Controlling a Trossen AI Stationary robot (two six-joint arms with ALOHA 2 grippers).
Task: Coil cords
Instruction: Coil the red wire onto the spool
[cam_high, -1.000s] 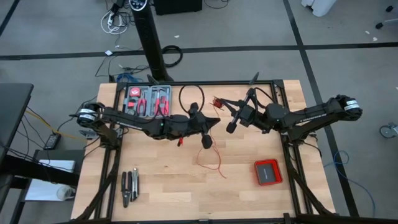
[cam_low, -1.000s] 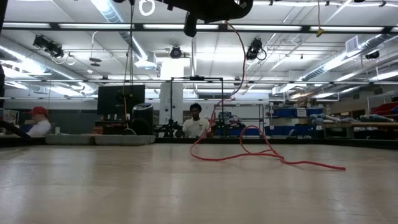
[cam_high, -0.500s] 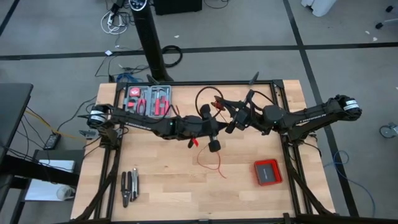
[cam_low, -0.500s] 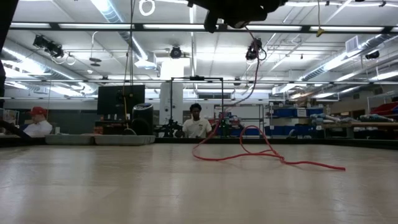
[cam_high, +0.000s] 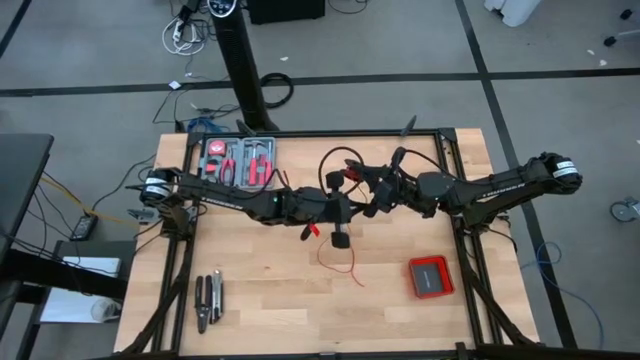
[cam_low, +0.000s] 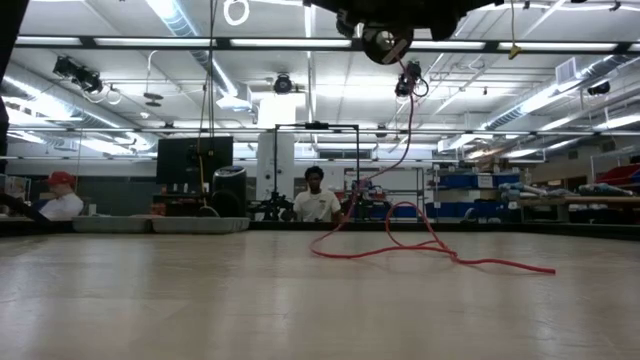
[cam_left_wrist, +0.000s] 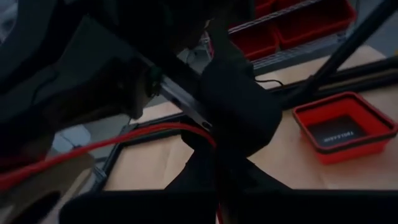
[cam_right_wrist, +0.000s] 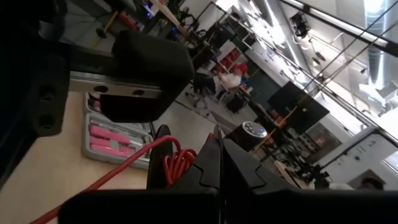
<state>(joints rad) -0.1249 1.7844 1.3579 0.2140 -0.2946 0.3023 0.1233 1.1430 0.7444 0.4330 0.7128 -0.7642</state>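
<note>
The cord is one thin red wire. Part of it is wound into a small red coil (cam_right_wrist: 177, 165) on a black spool beside my right gripper's (cam_right_wrist: 219, 155) shut fingers. A strand (cam_low: 408, 110) hangs from the grippers to the table, where the rest lies in loose loops (cam_high: 340, 262) (cam_low: 400, 245). My left gripper (cam_left_wrist: 217, 177) is shut on the wire close to the right gripper (cam_high: 357, 187), both held high over the table's middle. The two arms meet there, left gripper (cam_high: 343, 208) just nearer than the right. My left gripper pinches a single strand of the red wire (cam_left_wrist: 202, 134) between its two fingers, lifted clear; the strand runs off taut to one side (cam_left_wrist: 74, 152). My right gripper is shut beside the red coil (cam_right_wrist: 181, 163); its own fingers hide which part they grip. The coil is held clear of the table.
An open tool case (cam_high: 238, 160) with pink-handled pliers lies at the far left. A flat red square box (cam_high: 431, 277) sits at the near right, and dark hand tools (cam_high: 208, 300) at the near left. People sit in the room beyond the table (cam_low: 316, 200).
My left gripper has moved to the right and toward the table's near edge, and has rolled about its own axis. My right gripper has also rolled a little. The hanging strand has shifted right with them; the loops on the table have stayed put.
</note>
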